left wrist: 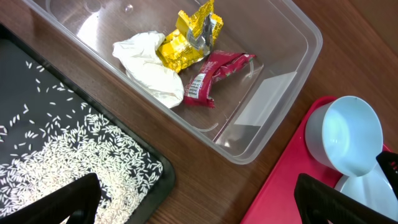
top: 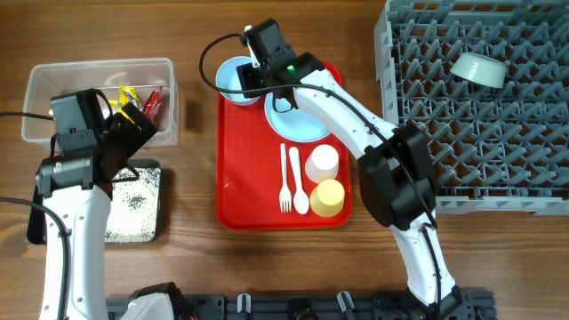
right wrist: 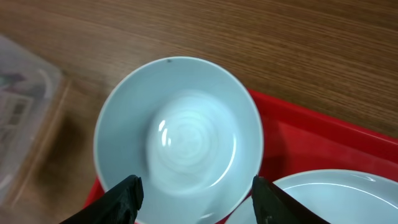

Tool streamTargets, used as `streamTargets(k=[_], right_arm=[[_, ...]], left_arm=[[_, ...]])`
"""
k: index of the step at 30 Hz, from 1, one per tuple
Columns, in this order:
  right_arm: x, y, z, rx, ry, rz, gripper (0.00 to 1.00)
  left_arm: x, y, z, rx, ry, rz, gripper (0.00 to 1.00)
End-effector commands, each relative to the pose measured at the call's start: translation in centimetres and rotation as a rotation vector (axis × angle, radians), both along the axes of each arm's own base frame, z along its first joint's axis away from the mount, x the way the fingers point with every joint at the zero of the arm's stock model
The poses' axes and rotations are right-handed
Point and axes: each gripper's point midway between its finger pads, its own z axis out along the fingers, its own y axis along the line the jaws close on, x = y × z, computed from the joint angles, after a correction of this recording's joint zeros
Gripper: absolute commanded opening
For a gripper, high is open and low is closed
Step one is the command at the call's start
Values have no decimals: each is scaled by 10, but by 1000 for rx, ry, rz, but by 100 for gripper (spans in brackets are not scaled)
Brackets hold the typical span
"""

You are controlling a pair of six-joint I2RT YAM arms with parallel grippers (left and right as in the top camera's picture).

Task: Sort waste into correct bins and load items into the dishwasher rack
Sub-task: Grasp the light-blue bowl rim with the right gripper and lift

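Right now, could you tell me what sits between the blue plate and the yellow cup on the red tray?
The white cup sits between the plate and the yellow cup, as the overhead view shows.

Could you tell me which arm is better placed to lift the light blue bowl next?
Right. The right end effector is open directly above the light blue bowl, nearer the dishwasher rack. The left end effector is over by the clear tub.

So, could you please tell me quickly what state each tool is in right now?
Left tool: open, holding nothing.
Right tool: open, poised over the light blue bowl, not gripping it.
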Motion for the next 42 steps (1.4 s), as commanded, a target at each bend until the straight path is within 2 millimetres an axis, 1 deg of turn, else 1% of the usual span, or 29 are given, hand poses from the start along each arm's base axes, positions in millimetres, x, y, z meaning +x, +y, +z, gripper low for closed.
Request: streamTargets(k=[1, 3, 8, 10, 15, 17, 22, 27, 31, 32, 36, 40, 42], right_arm=[[14, -8, -7, -22, -26, -80, 58], [16, -10, -12, -26, -25, -96, 54], [14, -13, -35, -49, 11, -114, 45], [13, -13, -38, -47, 20, -125, 39], [16, -15, -37, -38, 18, -138, 36], [16, -19, -40, -42, 24, -143, 34], [16, -24, -51, -53, 45, -151, 34], [16, -23, -51, -49, 43, -150, 30], [16, -23, -51, -50, 42, -150, 23], [16, -23, -51, -50, 42, -150, 20], [14, -24, -58, -54, 49, -150, 16], [15, -25, -60, -48, 53, -163, 4], [18, -25, -58, -39, 47, -166, 4]], left_arm=[[2, 5, 5, 16, -8, 14, 100], [2, 5, 5, 17, -8, 14, 100], [2, 5, 5, 17, -8, 14, 100], [2, 5, 5, 17, -8, 14, 100], [2, 5, 5, 16, -8, 14, 100], [2, 5, 5, 16, -8, 14, 100], [1, 5, 5, 16, -5, 14, 100], [1, 5, 5, 16, -5, 14, 100], [1, 5, 5, 15, -5, 14, 100], [1, 5, 5, 15, -5, 14, 100], [2, 5, 5, 15, -5, 14, 100], [2, 5, 5, 16, -5, 14, 100], [2, 5, 5, 16, -6, 14, 100]])
